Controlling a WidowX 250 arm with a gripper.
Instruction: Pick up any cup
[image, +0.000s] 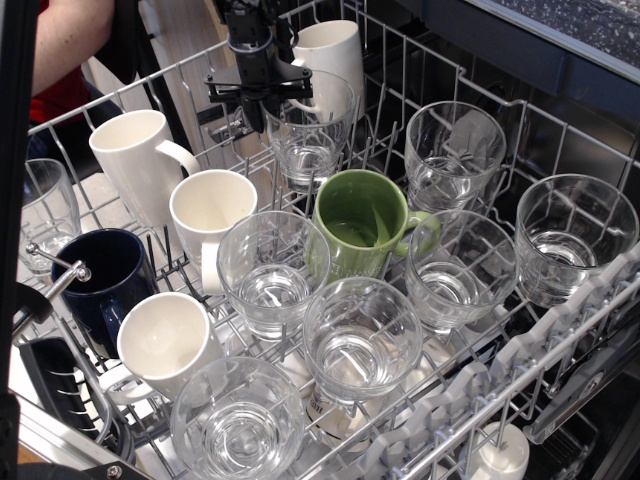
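Note:
Several clear glass cups stand upright in the dishwasher rack (150, 75). The one nearest my gripper (256, 122) is the back cup (312, 135), in front of a white mug (335, 50). The gripper hangs from above at that cup's left rim, fingers pointing down, and I cannot tell whether it holds anything. The fingers are dark against the rack wires, so I cannot tell how wide they stand. Other cups stand at the centre (270, 270), front centre (360, 335), front left (238, 420) and right (452, 150).
A green mug (360, 225) stands in the middle. White mugs (140, 160) (210, 215) (165, 345) and a dark blue mug (105, 280) fill the left side. More glasses stand at the far right (570, 235) (455, 270) and far left (40, 210). A person's arm (75, 30) is at the top left.

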